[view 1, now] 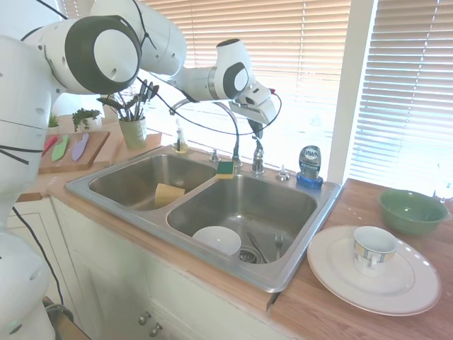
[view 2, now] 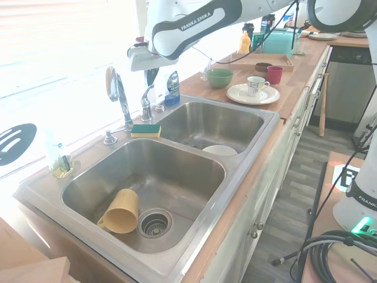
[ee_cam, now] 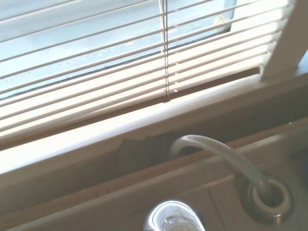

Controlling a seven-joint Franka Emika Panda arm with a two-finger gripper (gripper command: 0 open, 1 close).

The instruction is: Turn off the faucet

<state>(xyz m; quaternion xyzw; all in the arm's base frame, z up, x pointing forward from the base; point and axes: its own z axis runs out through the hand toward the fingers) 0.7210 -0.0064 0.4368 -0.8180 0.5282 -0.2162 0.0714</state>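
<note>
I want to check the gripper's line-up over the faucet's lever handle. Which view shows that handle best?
The second exterior view: the lever handle stands clear against the bright window, with the gripper just above it. The first exterior view shows the handle smaller, below the gripper. The wrist view shows only a blurred chrome top at its bottom edge.

White Franka arm [view 1: 106, 49] built of glossy, rounded link housings; large circular dark grey caps mark the joint ends. White lettering "FRANKA EMIKA" runs along the forearm link in the second exterior view. Thin black cables loop loosely beside the links toward the wrist. The wrist carries a flat white mounting block, below which projects the dark gripper [view 1: 255, 129].
</note>
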